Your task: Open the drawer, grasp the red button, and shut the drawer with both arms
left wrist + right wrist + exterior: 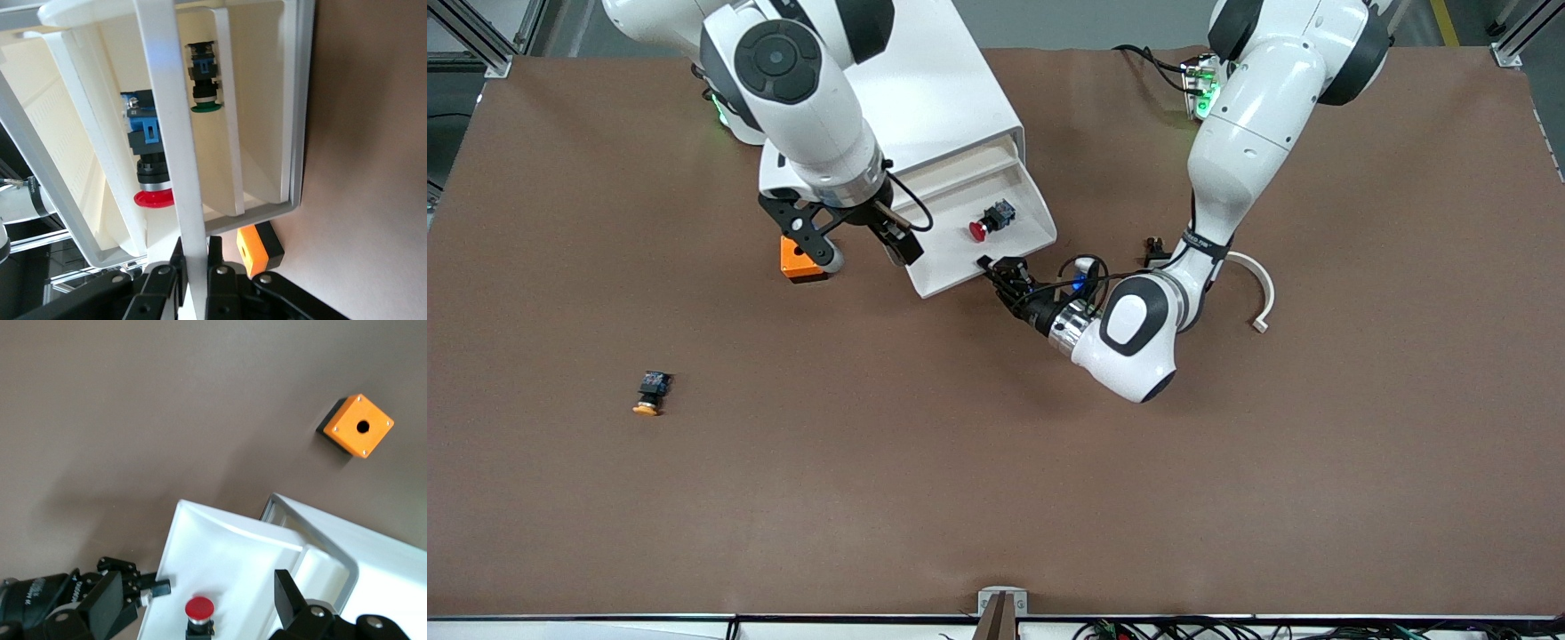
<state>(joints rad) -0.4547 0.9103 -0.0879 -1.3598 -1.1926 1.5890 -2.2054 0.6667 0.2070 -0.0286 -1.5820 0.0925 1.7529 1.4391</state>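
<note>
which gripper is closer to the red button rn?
Left. The right gripper hangs open high above the open drawer. The left gripper is shut on the drawer's front edge, lower than the button.

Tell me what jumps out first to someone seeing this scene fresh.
The white drawer stands pulled open with the red-capped button lying in it. The left gripper is shut on the drawer's front edge, while the right gripper hangs open above the drawer. An orange-capped button lies alone, nearer the front camera.
</note>
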